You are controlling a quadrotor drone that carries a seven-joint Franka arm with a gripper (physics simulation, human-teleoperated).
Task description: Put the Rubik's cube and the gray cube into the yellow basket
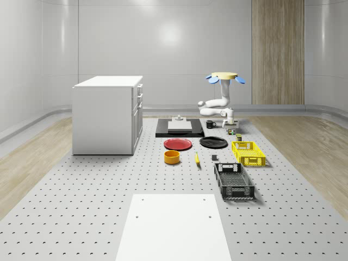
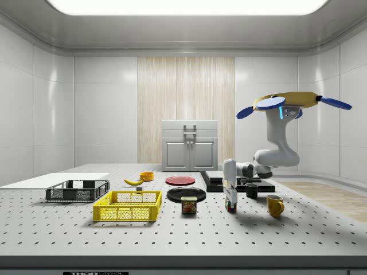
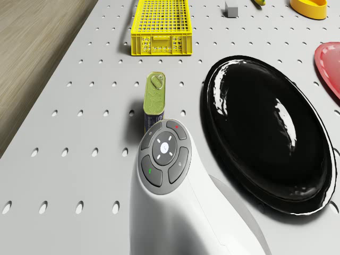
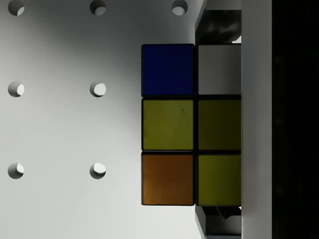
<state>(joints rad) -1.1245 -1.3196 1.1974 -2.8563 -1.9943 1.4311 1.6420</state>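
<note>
The Rubik's cube stands on the perforated table, past the yellow basket's far end in the whole-scene view. My gripper reaches straight down over it, one finger against each opposite side, shut on the cube. In the side view the gripper holds the Rubik's cube at table level. The drone hovers above it with the arm bent below. The yellow basket is empty. The small gray cube lies on the table to the whole-scene view's left of that basket.
A Spam can stands close beside the cube, toward the yellow basket. Nearby are a black plate, a red plate, an orange bowl, a banana, a black basket, two mugs and a white cabinet.
</note>
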